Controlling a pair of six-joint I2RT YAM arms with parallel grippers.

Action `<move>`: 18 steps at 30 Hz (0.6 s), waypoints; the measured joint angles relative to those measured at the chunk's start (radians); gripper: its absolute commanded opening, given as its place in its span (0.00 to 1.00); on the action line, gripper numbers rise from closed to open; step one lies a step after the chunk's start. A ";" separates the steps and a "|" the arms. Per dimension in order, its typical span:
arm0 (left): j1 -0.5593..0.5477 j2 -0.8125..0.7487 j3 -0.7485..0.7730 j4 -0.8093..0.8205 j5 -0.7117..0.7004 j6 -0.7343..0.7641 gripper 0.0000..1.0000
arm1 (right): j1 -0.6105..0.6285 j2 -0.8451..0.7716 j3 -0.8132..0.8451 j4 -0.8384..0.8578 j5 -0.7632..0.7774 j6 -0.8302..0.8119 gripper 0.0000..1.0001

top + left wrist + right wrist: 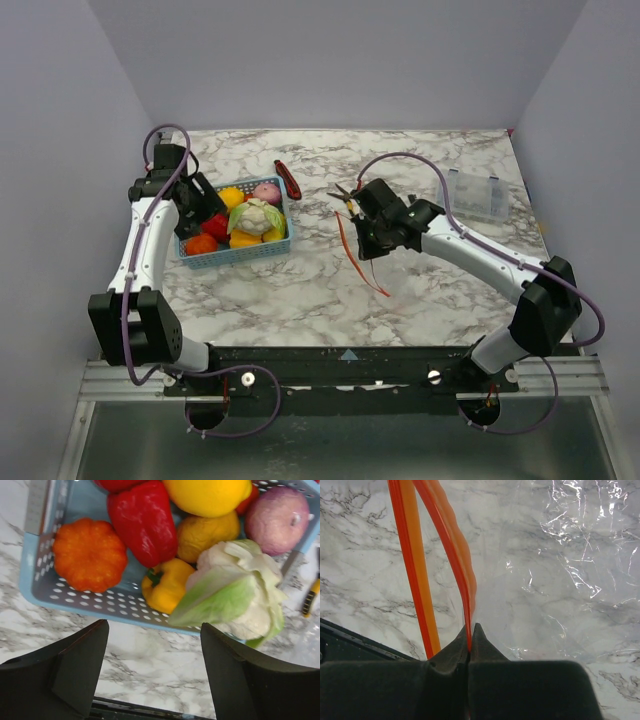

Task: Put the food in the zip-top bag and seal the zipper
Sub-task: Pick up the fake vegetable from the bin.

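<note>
1. Left gripper point(154, 630) hangs over the table just short of the blue basket point(100, 612), jaws spread wide with nothing between them.
2. Right gripper point(470, 630) is pinched tight on one lip of the zipper point(452, 545). The other orange-red lip runs free beside it, so the mouth looks parted.
3. All the food lies in the basket, straight ahead of the left fingers. Nearest are the yellow pepper point(167, 582), the orange pumpkin and the cauliflower point(240, 580), which leans over the near rim. Behind them sit the red pepper point(142, 520), a lemon point(207, 495) and a purple-pink onion point(277, 517).
4. The zip-top bag point(560, 555) lies crinkled on the marble on the right arm's side, well apart from the basket. In the top view its zipper runs lengthwise from the right gripper down toward the near table edge.
5. The left arm is plainly the nearer one to the food, and the right arm's job looks to be holding the mouth up.
6. The next move probably calls for a short reach forward onto one piece, then a carry rightward across the open marble to the bag's mouth.
7. The task appears to be at its start, since no food is visible in the bag.
</note>
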 measured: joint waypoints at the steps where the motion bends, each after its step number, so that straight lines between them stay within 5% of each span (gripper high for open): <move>1: 0.000 0.022 0.010 -0.002 -0.032 0.013 0.75 | 0.000 0.000 0.000 0.000 -0.004 0.000 0.00; 8: 0.004 0.052 0.008 -0.028 -0.202 0.141 0.77 | -0.012 0.000 0.000 0.001 -0.016 0.001 0.00; 18: 0.012 0.224 -0.008 -0.013 -0.219 0.286 0.78 | -0.021 0.000 0.000 0.001 -0.023 -0.001 0.00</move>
